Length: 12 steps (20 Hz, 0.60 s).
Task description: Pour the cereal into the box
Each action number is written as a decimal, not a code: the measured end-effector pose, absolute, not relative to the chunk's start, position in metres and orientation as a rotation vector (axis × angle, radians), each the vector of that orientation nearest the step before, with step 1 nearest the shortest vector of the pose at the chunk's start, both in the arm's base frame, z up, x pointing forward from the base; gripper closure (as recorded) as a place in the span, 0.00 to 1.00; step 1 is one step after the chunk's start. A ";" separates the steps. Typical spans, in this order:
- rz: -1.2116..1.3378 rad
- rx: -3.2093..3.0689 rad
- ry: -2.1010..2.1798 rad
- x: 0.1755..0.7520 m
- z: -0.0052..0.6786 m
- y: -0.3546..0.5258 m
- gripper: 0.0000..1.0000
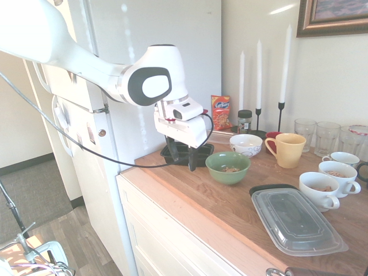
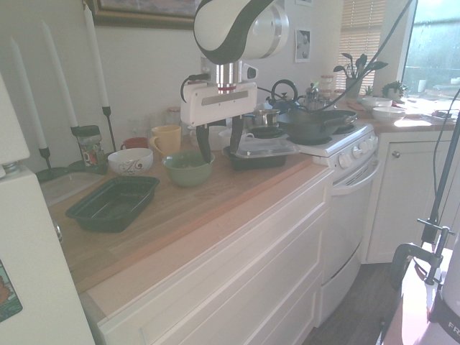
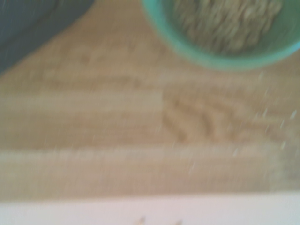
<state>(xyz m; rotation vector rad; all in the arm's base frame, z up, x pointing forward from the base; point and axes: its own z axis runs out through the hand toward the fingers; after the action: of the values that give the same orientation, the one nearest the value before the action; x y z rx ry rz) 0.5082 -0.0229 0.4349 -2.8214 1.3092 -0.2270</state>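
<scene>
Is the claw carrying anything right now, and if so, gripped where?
Nothing is held. The claw hangs open and empty above the counter, beside the green bowl holding the cereal.

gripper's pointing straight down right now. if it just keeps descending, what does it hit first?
Most likely bare wooden countertop: the open, empty gripper hangs beside the green bowl, whose rim sits at the wrist view's edge. Depth is unclear, so a finger might clip the rim.
</scene>
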 end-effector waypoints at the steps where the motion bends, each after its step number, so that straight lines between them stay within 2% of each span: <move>1: -0.223 -2.813 1.327 0.524 0.439 -0.031 0.00; 6: -0.180 -2.751 1.415 0.596 0.437 -0.075 0.00; 12: -0.134 -2.682 1.434 0.636 0.418 -0.110 0.00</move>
<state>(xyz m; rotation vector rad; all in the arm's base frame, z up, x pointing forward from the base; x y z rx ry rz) 0.6362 -0.1101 0.4184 -2.6818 1.4344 -0.1344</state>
